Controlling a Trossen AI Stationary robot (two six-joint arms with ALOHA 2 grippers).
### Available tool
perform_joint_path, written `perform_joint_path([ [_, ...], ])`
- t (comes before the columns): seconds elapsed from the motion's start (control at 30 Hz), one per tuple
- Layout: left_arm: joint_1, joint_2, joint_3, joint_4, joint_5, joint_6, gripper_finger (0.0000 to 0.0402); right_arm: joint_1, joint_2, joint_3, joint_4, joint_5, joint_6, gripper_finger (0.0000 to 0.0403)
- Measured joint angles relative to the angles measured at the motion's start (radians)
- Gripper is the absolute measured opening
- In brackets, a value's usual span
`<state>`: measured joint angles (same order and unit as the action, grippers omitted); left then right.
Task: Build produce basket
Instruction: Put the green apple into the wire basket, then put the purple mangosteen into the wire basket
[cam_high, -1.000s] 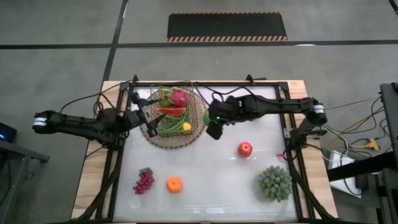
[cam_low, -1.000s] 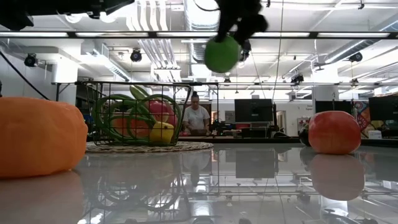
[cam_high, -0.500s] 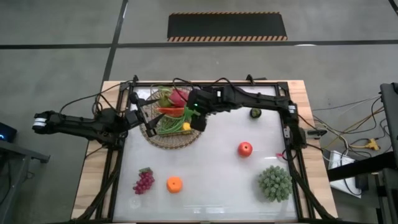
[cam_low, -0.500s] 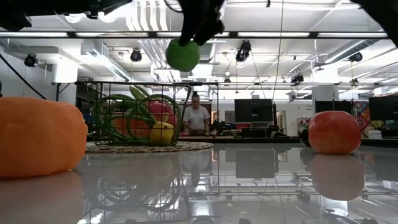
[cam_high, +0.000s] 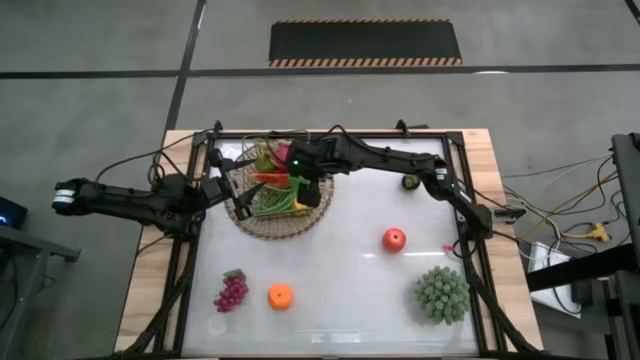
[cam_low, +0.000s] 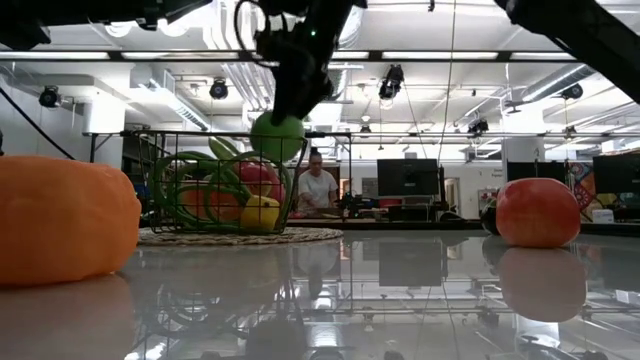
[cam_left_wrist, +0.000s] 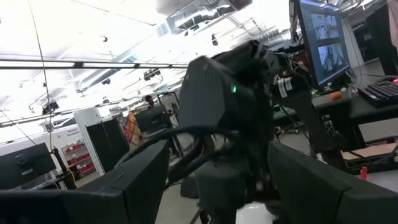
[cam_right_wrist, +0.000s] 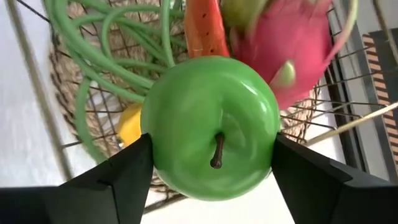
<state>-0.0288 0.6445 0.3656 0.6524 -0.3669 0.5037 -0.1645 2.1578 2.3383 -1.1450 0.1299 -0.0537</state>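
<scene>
Seen only from the right wrist: a green apple clamped between the two dark fingers of the right gripper, stem toward the camera, one finger pressed on each flank, with pink dragon fruit, an orange-red carrot-like piece, green beans and a yellow lemon lying beyond it inside the basket. Shown from the low camera but not from above: that apple hung at the level of the basket's wire rim, clear of the fruit below. From overhead, right arm stretched long across the far side of the worktop, its gripper over the woven basket. Left gripper parked at the basket's left edge, its fingers spread. Left loose on the worktop, well apart from the basket: red apple, orange, purple grapes, and a spiky green cluster.
</scene>
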Motion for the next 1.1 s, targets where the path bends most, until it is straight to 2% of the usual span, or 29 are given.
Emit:
perform_joint_path([
  [0.47, 0.000, -0.001, -0.001, -0.003, 0.000, 0.000, 0.0255, -0.006, 0.065, -0.002, 0.037, -0.011, -0.053, 0.0294],
  [0.8, 0.000, 0.001, -0.001, -0.002, 0.000, 0.001, 0.0255, -0.007, 0.085, -0.002, 0.052, -0.010, -0.055, 0.0353],
  [1.1, 0.000, 0.002, -0.001, -0.003, 0.000, 0.001, 0.0255, -0.006, 0.034, -0.002, 0.050, 0.001, -0.052, 0.0353],
])
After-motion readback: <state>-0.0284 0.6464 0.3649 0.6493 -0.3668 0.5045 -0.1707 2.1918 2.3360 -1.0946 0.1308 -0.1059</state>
